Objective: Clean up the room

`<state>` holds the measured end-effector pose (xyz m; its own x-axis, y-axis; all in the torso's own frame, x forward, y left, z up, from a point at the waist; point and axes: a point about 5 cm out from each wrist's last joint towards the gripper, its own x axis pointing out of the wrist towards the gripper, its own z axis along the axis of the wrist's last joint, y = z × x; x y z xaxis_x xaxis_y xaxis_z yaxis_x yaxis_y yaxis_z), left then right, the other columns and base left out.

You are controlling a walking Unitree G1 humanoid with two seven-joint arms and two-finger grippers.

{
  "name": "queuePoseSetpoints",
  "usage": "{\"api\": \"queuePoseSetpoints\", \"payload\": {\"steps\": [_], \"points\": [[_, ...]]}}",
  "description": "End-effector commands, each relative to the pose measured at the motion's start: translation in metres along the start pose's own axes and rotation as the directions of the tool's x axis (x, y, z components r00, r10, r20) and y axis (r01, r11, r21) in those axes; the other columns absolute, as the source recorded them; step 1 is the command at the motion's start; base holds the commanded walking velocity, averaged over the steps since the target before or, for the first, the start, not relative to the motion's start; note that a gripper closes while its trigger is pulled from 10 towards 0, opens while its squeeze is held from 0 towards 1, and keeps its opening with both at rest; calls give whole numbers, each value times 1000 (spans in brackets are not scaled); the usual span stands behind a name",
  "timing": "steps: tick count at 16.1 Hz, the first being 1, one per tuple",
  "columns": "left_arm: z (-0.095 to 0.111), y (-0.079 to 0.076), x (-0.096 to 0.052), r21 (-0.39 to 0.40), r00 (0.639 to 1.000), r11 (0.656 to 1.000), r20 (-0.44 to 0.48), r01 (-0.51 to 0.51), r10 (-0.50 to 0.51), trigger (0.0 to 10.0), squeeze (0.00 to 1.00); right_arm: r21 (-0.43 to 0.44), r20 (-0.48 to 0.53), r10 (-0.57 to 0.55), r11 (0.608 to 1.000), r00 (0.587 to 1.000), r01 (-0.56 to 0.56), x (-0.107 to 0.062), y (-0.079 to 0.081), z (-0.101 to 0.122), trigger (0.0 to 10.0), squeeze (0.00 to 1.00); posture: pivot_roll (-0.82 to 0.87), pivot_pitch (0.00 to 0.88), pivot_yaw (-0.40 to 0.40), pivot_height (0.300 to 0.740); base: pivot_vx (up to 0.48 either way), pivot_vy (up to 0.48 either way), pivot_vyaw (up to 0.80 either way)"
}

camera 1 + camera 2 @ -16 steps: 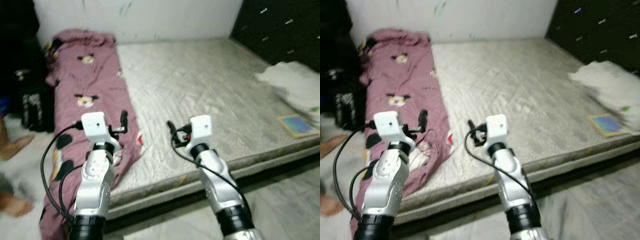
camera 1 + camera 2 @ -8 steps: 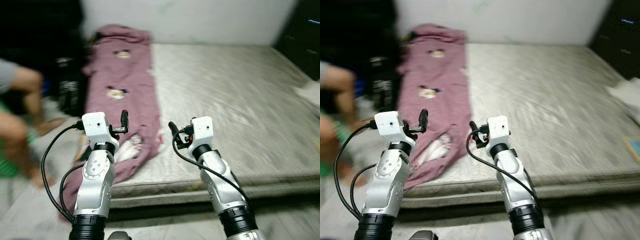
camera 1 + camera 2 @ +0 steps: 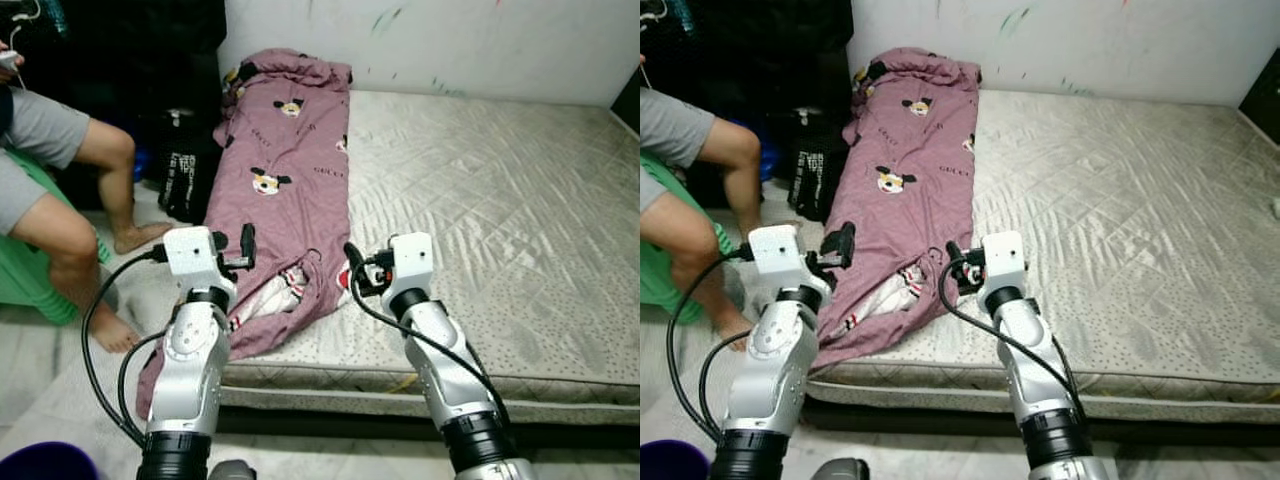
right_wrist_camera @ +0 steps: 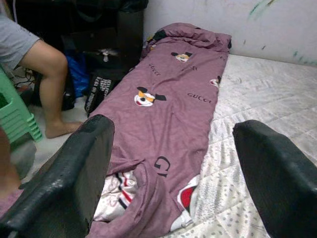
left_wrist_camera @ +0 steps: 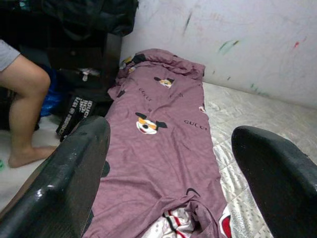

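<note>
Both silver arms reach forward and up from the bottom of the head view, elbows bent, wrists raised side by side and well apart. The left gripper [image 3: 247, 243] sits at about nine o'clock from the right gripper [image 3: 351, 262]. In the wrist views, each gripper's two black fingers [image 5: 74, 173] [image 4: 69, 173] are spread wide, holding nothing.
</note>
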<state>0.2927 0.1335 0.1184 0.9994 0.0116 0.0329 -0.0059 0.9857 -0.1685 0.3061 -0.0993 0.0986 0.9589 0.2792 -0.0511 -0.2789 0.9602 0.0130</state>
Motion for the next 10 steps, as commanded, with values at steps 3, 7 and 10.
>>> {"api": "queuePoseSetpoints", "payload": {"steps": [3,7,10], "points": [[-1,-2,0,1,1000,1000,-10,3,-3,10000,0,-1,-8,5,1000,1000,-5,1,1,0,10000,0,79,0,-59,740,0,0,0],[-7,4,-11,74,1000,997,-31,5,-3,10000,0,23,-14,-9,1000,1000,10,-3,1,-1,10000,0,79,18,-56,740,0,0,0],[-4,30,-25,146,998,989,-38,-37,43,10000,0,40,-17,-28,999,999,29,-9,-1,-2,10000,0,79,48,-42,740,0,0,0]]}}
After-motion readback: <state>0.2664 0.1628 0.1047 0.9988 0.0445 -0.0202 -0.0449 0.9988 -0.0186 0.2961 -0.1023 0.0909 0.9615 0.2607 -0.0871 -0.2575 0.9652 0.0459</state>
